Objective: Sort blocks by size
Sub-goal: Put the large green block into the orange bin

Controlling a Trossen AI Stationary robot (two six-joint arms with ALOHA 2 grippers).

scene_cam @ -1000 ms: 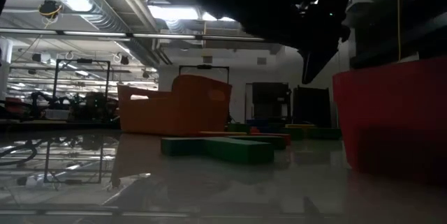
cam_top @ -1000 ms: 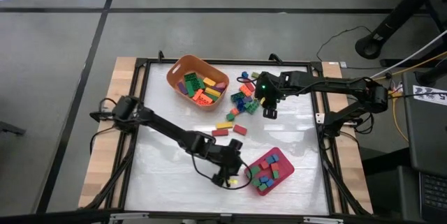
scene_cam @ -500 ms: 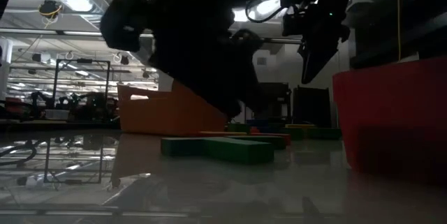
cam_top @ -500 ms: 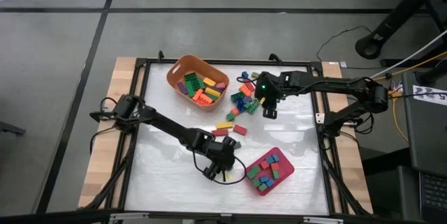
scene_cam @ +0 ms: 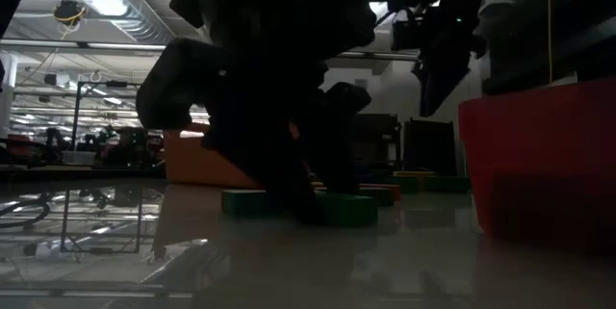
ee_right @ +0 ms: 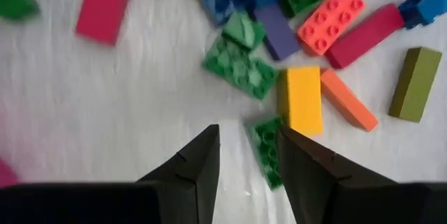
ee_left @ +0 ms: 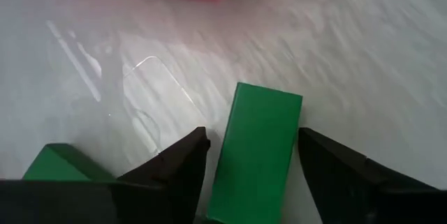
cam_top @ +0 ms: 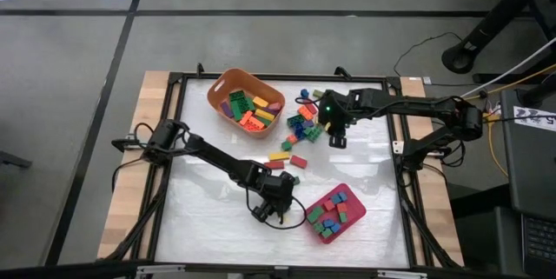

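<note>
- My left end effector (cam_top: pixel 274 212) is low over the white table (cam_top: pixel 208 209), just beside the pink-red tray (cam_top: pixel 350 217).
- A long green block (ee_left: pixel 255 151) lies flat on the table between my two left fingers (ee_left: pixel 176 172). The fingers are spread, one on each long side of it, and I cannot tell if they touch it.
- The green block's long side runs the same way my fingers point, straight out from my wrist.
- Another green block (ee_left: pixel 59 165) lies close by, off to one side.
- My right end effector (cam_top: pixel 334 133) hangs above the loose pile of blocks (cam_top: pixel 304 121) near the far side of the table. Its fingers are partly apart and hold nothing.
- Under it lies a small green block (ee_right: pixel 269 151), touching a yellow block (ee_right: pixel 302 100).
- The orange tub (cam_top: pixel 228 83) holds long blocks. The tray holds small ones.
- I can read no writing on anything.
</note>
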